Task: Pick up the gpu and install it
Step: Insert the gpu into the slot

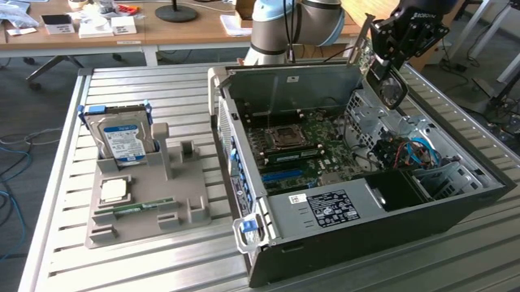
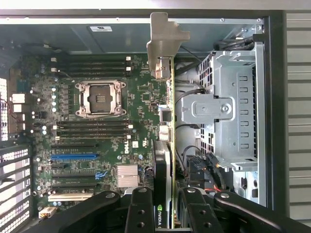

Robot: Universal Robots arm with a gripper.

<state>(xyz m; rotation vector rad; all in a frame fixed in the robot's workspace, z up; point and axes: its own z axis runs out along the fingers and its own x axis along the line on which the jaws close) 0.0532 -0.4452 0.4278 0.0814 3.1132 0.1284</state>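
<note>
My gripper [image 1: 388, 58] hangs above the back right corner of the open computer case [image 1: 325, 210], shut on the gpu [image 1: 393, 91]. The card is held on edge, its black cooler fan facing the exterior camera and its silver bracket [image 1: 358, 42] pointing away. In the wrist view the gpu [image 2: 171, 111] is seen edge-on above the motherboard [image 2: 97, 121], between the CPU socket [image 2: 101, 98] and the metal drive cage [image 2: 228, 107]. Its bracket [image 2: 163, 39] is above the case's far long side wall. The black fingers [image 2: 141, 211] clamp both faces of the card, with the gripper [image 2: 167, 213] around it.
A grey fixture tray [image 1: 191, 182] at the exterior view's left holds a silver hard drive [image 1: 122, 137], a CPU [image 1: 114, 190] and a memory stick [image 1: 142, 208]. A blue slot [image 2: 73, 156] lies on the board. Cables [image 1: 414, 152] crowd the case beside the drive cage.
</note>
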